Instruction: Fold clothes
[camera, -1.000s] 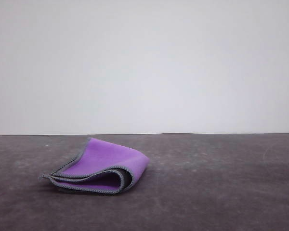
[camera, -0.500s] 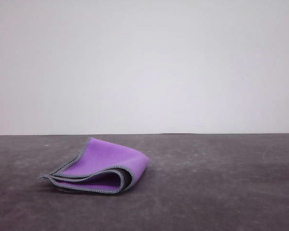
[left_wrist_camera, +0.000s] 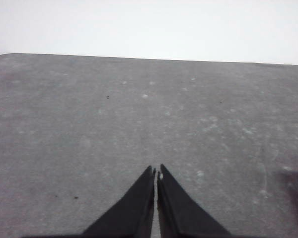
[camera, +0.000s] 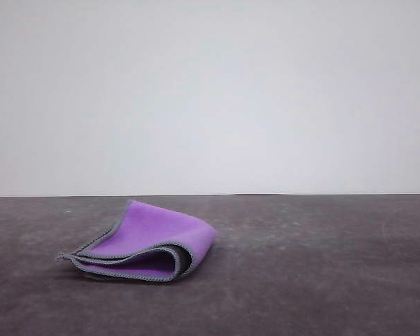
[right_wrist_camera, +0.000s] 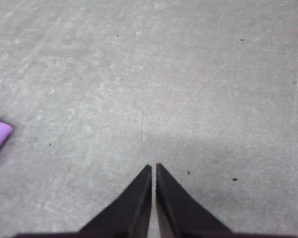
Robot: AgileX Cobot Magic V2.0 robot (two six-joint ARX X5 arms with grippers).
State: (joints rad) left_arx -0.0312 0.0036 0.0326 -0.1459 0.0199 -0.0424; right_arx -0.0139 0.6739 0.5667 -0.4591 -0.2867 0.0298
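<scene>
Looks like we're basically done here: the purple cloth (camera: 143,245) sits folded into a small layered packet on the dark table (camera: 322,280), left of centre, purple face up with the grey hem showing along the stacked edges. Maybe a flatten is left, since the rounded fold bulges. Its long axis runs left-right, open edges pointing left. Our left gripper (left_wrist_camera: 156,171) and right gripper (right_wrist_camera: 153,166) are both pinched closed, holding nothing, off the cloth.

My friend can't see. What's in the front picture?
A small purple cloth with a grey stitched edge lies folded in layers on a dark grey table, left of the middle. Behind the table is a plain white wall.
</scene>
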